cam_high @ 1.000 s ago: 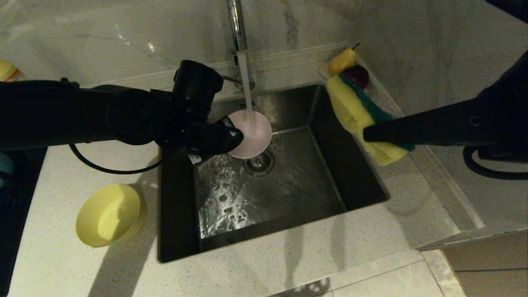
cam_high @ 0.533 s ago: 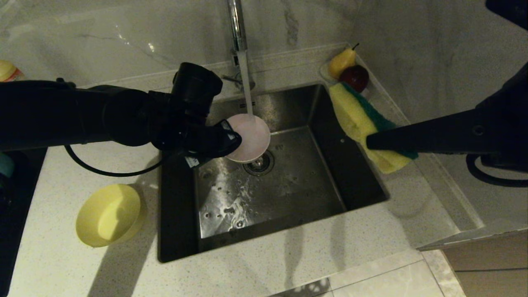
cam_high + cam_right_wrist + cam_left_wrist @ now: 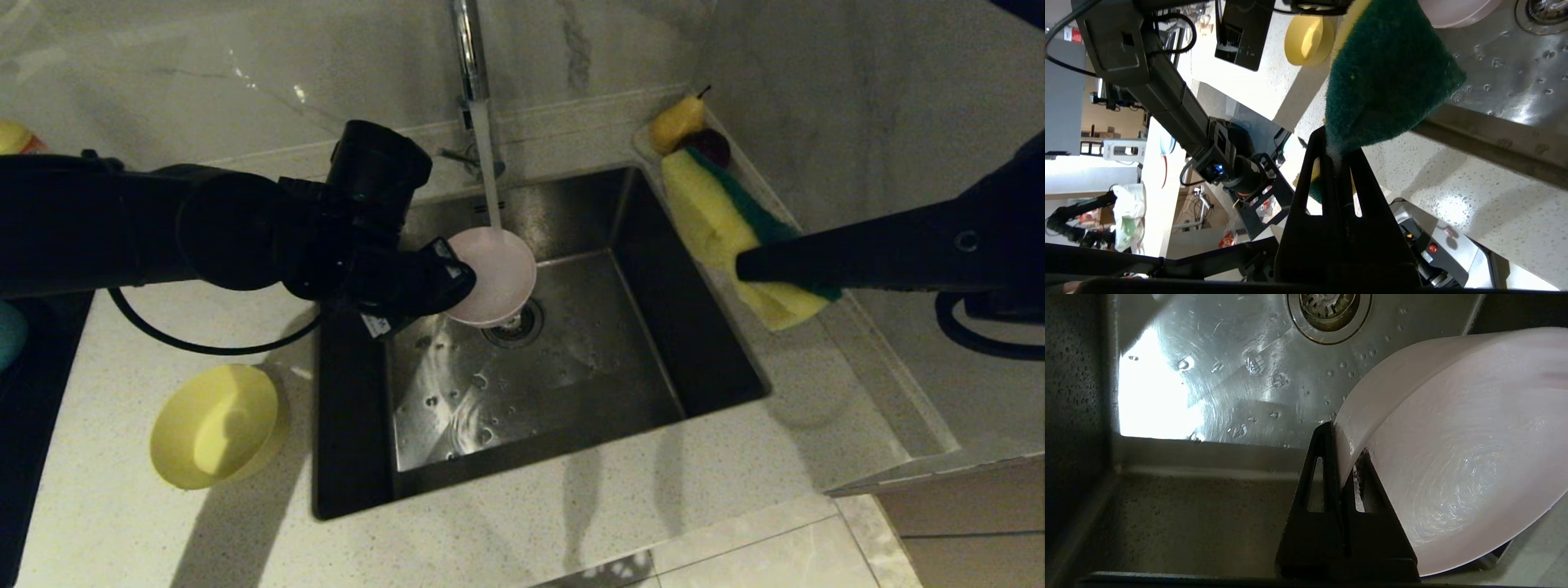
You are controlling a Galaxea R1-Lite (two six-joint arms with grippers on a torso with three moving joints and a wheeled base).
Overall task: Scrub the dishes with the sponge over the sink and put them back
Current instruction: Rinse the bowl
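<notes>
Left gripper (image 3: 1345,445): clamped tight on rim of pale pink round plastic bowl (image 3: 494,273), tilted over square stainless steel sink (image 3: 571,367) near drain strainer (image 3: 513,322).
Water: thin stream from chrome tap (image 3: 467,49) into pink bowl.
Right gripper (image 3: 1337,157): pinched shut on yellow foam sponge with dark green scouring face (image 3: 727,233), above sink's right edge.
Yellow round plastic bowl (image 3: 216,425): on speckled counter (image 3: 122,506), left of sink.

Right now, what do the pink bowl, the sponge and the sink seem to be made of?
Pink bowl: probably plastic; thin, smooth, matte wall, wet inside. Sponge: soft yellow foam with a fuzzy dark green scouring layer. Sink: looks like brushed stainless steel; grey metallic sheen, bright reflections, water beading.
</notes>
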